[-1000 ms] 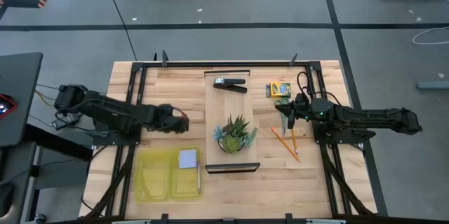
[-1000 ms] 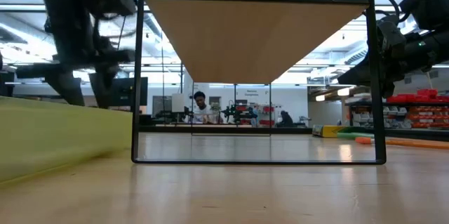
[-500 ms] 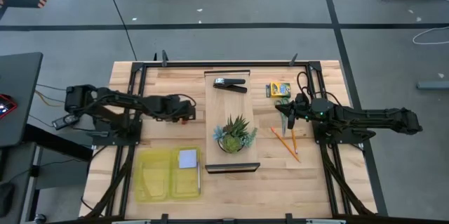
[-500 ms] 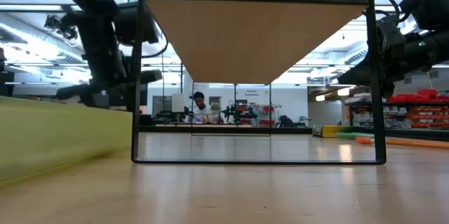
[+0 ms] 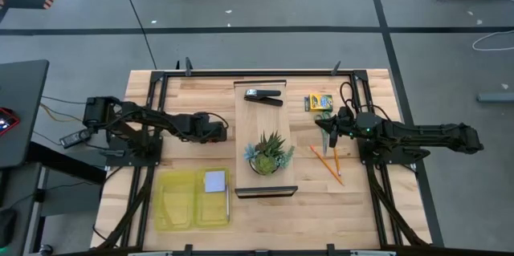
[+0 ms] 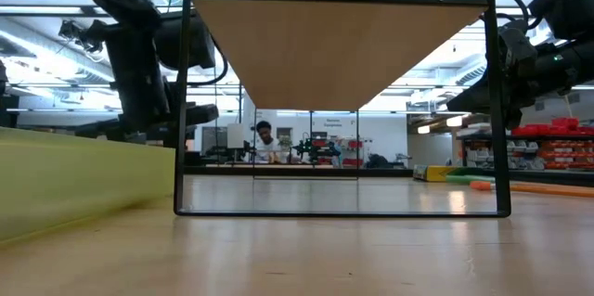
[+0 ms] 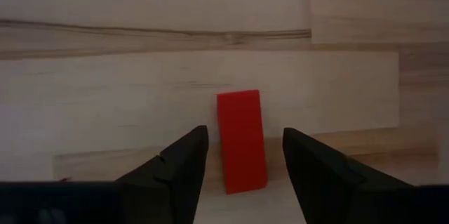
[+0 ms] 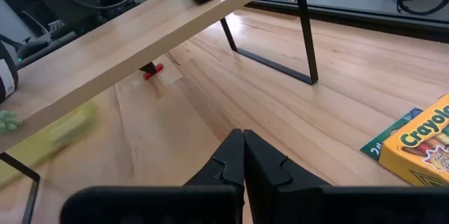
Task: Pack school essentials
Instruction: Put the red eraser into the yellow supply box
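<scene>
My left gripper [image 7: 244,134] is open and points down at the table, left of the wooden riser [image 5: 265,140]. Its fingers stand on either side of the tiny red piece [image 7: 240,140], which lies flat on the table, with a gap on both sides. My right gripper [image 8: 243,147] is shut and hovers right of the riser, near the yellow-and-green crayon box [image 5: 319,103], the green-handled scissors [image 5: 324,116] and the orange pencils [image 5: 328,162]. The pale blue note pad [image 5: 214,181] lies in the yellow tray [image 5: 173,204].
A black stapler [image 5: 263,95] and a spiky potted plant [image 5: 269,153] stand on the riser, whose black legs [image 6: 181,101] rise between the two arms. The yellow tray sits at the table's near left. Bare wood shows between the tray and my left gripper.
My left gripper has moved toward the table's right and a little toward its far edge, away from the tray and closer to the riser, ending over the red piece. My right arm has kept still.
</scene>
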Available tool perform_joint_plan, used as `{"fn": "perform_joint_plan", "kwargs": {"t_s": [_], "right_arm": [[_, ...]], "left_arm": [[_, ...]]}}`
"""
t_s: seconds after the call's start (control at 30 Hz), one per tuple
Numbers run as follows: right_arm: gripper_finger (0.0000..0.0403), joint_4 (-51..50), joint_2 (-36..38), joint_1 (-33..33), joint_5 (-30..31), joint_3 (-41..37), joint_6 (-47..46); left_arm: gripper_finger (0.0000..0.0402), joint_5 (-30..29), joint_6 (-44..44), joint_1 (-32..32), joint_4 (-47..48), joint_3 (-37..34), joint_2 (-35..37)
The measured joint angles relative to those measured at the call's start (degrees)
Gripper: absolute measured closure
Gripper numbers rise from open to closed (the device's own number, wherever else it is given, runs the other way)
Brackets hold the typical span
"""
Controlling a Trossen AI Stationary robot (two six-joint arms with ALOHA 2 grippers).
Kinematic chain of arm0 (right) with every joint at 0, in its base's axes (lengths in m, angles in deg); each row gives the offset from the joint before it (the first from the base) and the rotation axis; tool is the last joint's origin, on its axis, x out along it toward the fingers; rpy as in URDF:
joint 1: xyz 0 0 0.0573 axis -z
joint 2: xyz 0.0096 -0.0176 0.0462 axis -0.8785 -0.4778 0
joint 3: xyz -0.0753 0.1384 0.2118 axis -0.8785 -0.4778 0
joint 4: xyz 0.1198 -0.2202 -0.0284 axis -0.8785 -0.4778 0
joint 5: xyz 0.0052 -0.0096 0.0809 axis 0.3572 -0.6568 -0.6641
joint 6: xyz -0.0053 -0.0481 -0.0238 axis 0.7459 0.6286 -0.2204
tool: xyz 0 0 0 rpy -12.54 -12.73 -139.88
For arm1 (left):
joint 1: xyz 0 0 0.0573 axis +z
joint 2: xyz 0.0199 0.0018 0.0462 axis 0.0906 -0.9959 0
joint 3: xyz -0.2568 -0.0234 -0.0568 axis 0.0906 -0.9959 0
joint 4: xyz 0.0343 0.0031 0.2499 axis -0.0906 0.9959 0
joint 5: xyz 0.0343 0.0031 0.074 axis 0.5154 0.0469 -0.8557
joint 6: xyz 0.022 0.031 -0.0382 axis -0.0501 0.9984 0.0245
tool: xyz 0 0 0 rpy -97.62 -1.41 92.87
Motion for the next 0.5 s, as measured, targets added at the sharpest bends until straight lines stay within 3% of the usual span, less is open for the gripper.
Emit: {"fn": "perform_joint_plan", "kwargs": {"t_s": [0.5], "right_arm": [[0.0393,-0.02,0.0,0.0,0.0,0.01,0.0]], "left_arm": [[0.0352,-0.41,-1.49,-0.98,1.34,-0.15,-0.32]]}}
